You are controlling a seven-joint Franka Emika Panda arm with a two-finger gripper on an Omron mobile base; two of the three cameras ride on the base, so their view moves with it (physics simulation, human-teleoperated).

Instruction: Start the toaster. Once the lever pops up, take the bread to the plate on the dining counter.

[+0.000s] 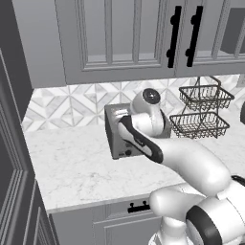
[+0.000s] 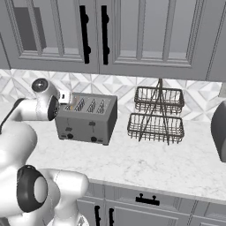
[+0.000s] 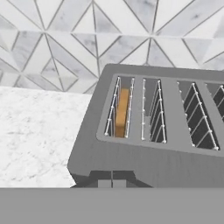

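- In the hand view the gripper (image 3: 112, 183) sits at the very bottom, its two dark tips pressed together with no gap and nothing between them.
- Those tips sit right at the near top edge of the toaster (image 3: 153, 144), roughly below the two leftmost slots. Whether they touch the metal cannot be told from this angle.
- Just beyond the tips, in the leftmost slot, the bread (image 3: 121, 112) stands on edge, sunk between the wire guides. Its thin golden edge runs away from the hand along the slot.
- The other three slots, ranged to the right in that view, look dark and hold nothing visible.
- From the right base view the hand hangs at the toaster's (image 2: 87, 118) left end, level with its top, while the slider levers and knobs lie on the front face, lower down and toward the camera.
- So the relation that matters: the lever serving the bread's slot lies below and in front of the closed tips, and is already down, which suggests waiting for the bread to pop up is the step in hand. That is a judgement, since the lever's position is hard to read.
- From the left base view the forearm crosses in front of the toaster (image 1: 115, 129), hiding most of it.
- The toaster stands on a white marbled countertop (image 2: 167, 163) against the patterned backsplash (image 3: 52, 48).
- Further right along the counter stands a two-tier wire basket rack (image 2: 156, 115), well apart from the toaster.
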